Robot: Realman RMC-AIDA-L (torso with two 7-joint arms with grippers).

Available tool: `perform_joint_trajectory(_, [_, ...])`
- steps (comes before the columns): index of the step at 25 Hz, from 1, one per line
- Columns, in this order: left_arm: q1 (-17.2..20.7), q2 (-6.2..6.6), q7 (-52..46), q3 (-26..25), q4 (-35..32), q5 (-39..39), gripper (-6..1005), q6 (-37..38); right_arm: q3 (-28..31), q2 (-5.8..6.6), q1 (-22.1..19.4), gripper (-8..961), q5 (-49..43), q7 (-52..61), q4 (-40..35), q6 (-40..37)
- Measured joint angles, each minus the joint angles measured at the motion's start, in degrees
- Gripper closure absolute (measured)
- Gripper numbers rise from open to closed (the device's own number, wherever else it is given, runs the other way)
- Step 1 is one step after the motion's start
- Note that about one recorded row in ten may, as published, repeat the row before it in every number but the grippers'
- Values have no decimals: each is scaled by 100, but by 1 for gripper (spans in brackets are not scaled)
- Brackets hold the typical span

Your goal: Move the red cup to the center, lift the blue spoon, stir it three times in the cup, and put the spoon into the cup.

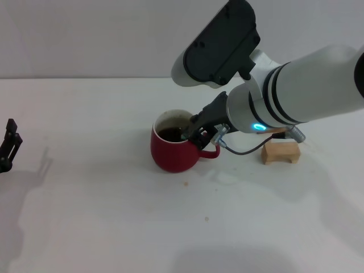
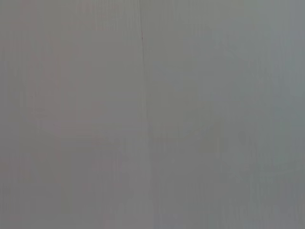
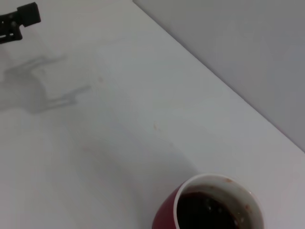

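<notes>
White and matte, the worktop runs back to a pale grey wall, with a few small brown specks on it near the front. At mid-depth stands the rounded dark red ceramic cup, white inside and part-filled with dark liquid, its loop handle turned toward my right. My right pincer hangs at the cup's rim on the handle side, dark fingers reaching over the edge; I cannot tell whether they are clenched or released, and the blue spoon cannot be made out there. Just beyond, on my right, a tan wooden block sits partly behind my right arm. My left pincer rests far off at the worktop's left edge, its grip open.
</notes>
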State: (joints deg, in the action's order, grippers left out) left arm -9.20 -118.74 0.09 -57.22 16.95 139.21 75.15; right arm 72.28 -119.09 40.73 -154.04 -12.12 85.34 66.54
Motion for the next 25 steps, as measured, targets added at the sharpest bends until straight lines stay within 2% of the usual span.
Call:
perform_joint_trajectory(9, [-3,0,0,0,2,0,145,-1,42,-9,-80,584,-219,21,85,-86])
perform_joint_trajectory(13, [-3,0,0,0,2,0,144,0,52,-18,-230,585,-449,64,323,-310])
perform_joint_trajectory(14, [-4,0,0,0,1,0,144,-1,53,-20,-423,585,-581,74,592,-613])
perform_joint_trajectory(16, [-3,0,0,0,1,1,144,-1,43,-20,-516,585,-649,75,696,-783])
perform_joint_trajectory(18, [-3,0,0,0,1,1,144,0,-48,-20,-851,585,-904,77,934,-1395])
perform_joint_trajectory(19, [-3,0,0,0,0,0,144,-1,-207,-17,-1227,586,-1151,75,1089,-2092])
perform_joint_trajectory(20, [-3,0,0,0,0,0,144,-1,-207,-17,-1227,586,-1151,75,1089,-2092])
perform_joint_trajectory(21, [-3,0,0,0,1,1,144,0,-365,7,-1711,586,-1295,4,1220,-3001])
perform_joint_trajectory(22, [-3,0,0,0,1,-1,144,0,-365,7,-1711,581,-1295,4,1220,-3001])
perform_joint_trajectory(23, [-3,0,0,-1,1,-1,144,-1,-413,13,-1986,575,-1298,-78,1269,-3499])
perform_joint_trajectory(24, [-2,0,0,-10,1,-1,144,0,-510,17,-2534,570,-1304,-281,1291,-4567])
perform_joint_trajectory(25, [-2,0,0,-10,1,-1,144,0,-510,17,-2534,565,-1304,-281,1291,-4567])
